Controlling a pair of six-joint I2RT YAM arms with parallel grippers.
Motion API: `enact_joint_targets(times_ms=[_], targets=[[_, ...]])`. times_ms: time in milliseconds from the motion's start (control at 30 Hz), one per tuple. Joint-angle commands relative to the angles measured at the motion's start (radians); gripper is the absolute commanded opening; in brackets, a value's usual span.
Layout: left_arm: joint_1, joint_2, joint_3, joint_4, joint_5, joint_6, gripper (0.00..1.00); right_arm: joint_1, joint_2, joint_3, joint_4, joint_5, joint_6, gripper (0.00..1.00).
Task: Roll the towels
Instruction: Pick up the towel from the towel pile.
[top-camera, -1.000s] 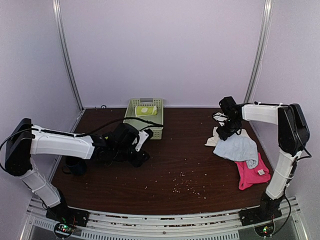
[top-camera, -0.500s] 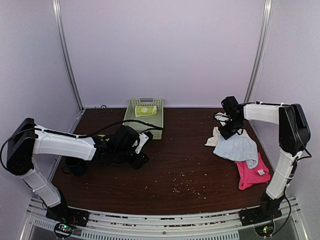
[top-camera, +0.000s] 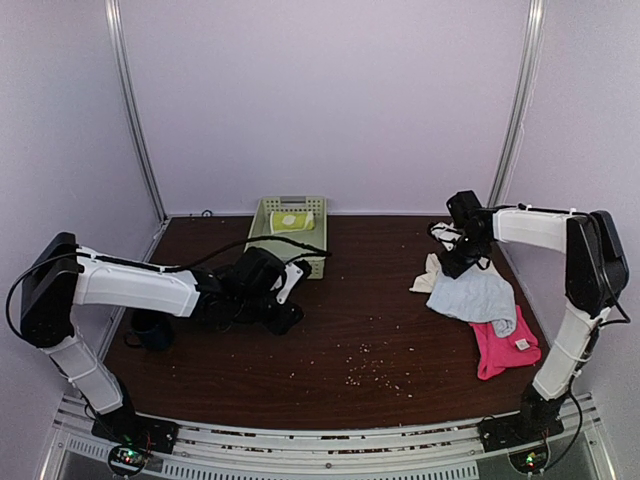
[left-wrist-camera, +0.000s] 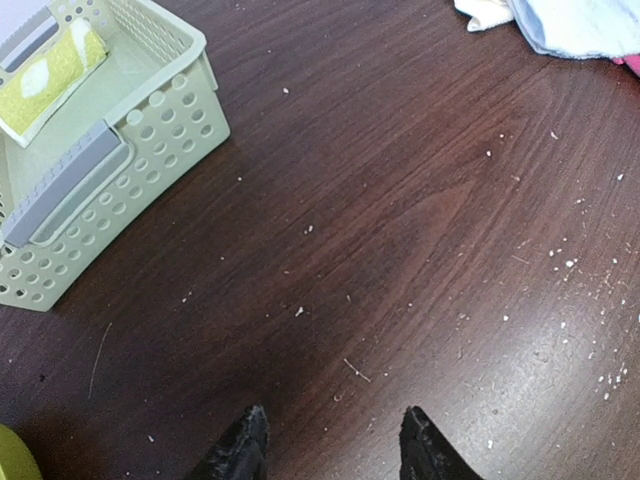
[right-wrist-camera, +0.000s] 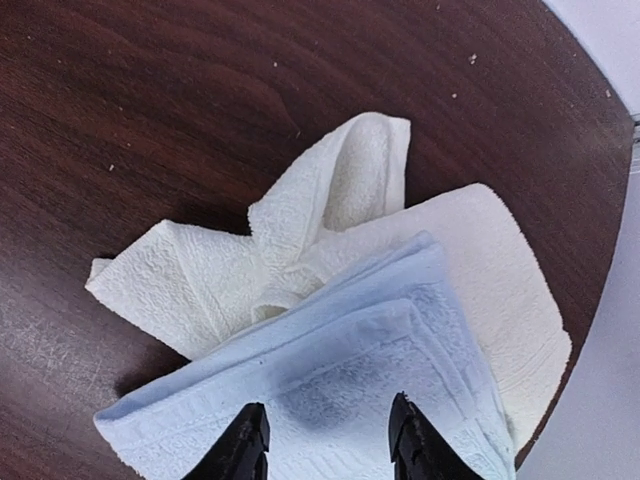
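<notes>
Right hand (right-wrist-camera: 325, 435): fingers apart, nothing clamped, poised over the light blue terry towel (right-wrist-camera: 340, 350), right side of the top view. It is probably lining up a pick from the heap.

The blue towel lies across the crumpled cream-white towel (right-wrist-camera: 330, 200). A hot pink towel with a white tag (top-camera: 498, 345) pokes out at lower right. The overlap is the snag, since one pinch could drag two layers.

Left hand (left-wrist-camera: 330, 440): fingers apart, empty, over the bare dark wooden surface (left-wrist-camera: 420, 220), likely the rolling spot.

The pale green perforated plastic basket (left-wrist-camera: 150, 140), upper left, holds a lime-green lemon-print towel (left-wrist-camera: 45, 75) that looks rolled. Pale crumbs (left-wrist-camera: 560, 265) are scattered around.
</notes>
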Motion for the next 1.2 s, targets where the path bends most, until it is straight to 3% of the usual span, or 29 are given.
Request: enact_joint_targets(times_ms=[0,133,367,433,600,900,1167], targets=[[-0.008,-0.001,0.03,0.003,0.0,-0.009,0.47,-0.005,0.052,-0.007,0.016,0.005,-0.003,0.44],[-0.009,-0.009,0.02,0.0,-0.004,-0.017,0.47,-0.007,0.084,-0.006,0.033,0.014,-0.008,0.39],[-0.01,-0.015,0.011,0.0,-0.013,-0.021,0.47,-0.01,0.085,-0.004,0.037,-0.001,-0.017,0.06],[-0.01,-0.012,0.013,0.0,-0.013,-0.02,0.47,-0.01,0.061,-0.005,0.032,-0.011,-0.019,0.0],[-0.01,-0.006,0.017,0.003,-0.017,-0.017,0.47,-0.01,-0.071,0.014,-0.024,-0.085,-0.01,0.0],[-0.01,0.021,0.049,0.01,-0.009,-0.008,0.47,0.01,-0.241,0.168,-0.254,-0.48,-0.066,0.0],[0.003,-0.021,0.045,0.014,-0.068,-0.033,0.54,0.212,-0.353,0.321,-0.373,-0.748,-0.164,0.0]])
